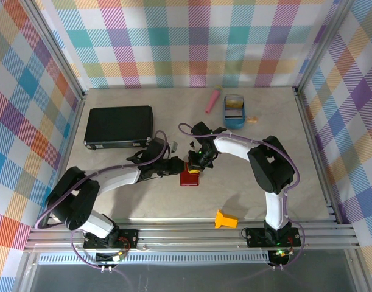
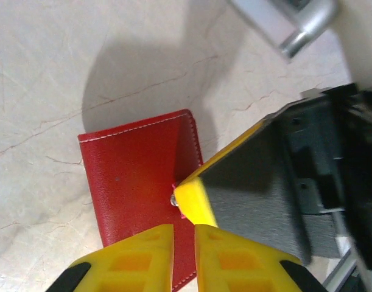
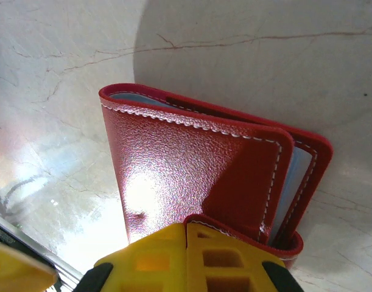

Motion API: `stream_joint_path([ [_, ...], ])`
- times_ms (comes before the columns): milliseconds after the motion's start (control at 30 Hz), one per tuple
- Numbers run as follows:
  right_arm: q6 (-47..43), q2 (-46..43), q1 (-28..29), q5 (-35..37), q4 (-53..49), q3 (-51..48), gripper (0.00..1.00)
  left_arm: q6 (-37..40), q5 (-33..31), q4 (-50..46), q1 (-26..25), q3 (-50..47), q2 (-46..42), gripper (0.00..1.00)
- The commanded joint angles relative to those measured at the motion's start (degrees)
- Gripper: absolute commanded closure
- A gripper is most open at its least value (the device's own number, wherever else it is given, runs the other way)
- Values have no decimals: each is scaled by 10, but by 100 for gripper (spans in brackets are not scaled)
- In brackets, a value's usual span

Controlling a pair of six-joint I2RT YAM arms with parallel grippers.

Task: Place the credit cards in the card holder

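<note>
The dark-red card holder (image 1: 190, 178) lies mid-table, its flap partly lifted. My right gripper (image 1: 196, 165) comes down on it from behind, and in the right wrist view this gripper (image 3: 186, 225) is shut with the holder's closing tab (image 3: 246, 228) curling out from the seam between its fingers. Grey-blue inner pockets (image 3: 300, 176) show at the holder's edge (image 3: 173, 152). My left gripper (image 2: 184, 228) hovers over the red cover (image 2: 131, 182), fingers a narrow slit apart and holding nothing. The right fingertip (image 2: 193, 204) sits at the snap. A gold-tan credit card (image 1: 234, 107) rests in the blue tray.
The blue oval tray (image 1: 235, 121) stands at the back right beside a pink pen (image 1: 212, 100) and a small orange piece (image 1: 251, 119). A large black case (image 1: 119, 126) lies at the back left. A yellow block (image 1: 225, 219) sits near the front edge.
</note>
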Motion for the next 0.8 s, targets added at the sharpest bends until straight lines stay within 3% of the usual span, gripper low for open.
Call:
stream_joint_path([
  [0, 5, 44, 4, 67, -25, -15, 100, 0, -19, 8, -6, -24, -27, 83],
  [767, 22, 74, 20, 126, -44, -11, 100, -5, -16, 41, -3, -73, -64, 83],
])
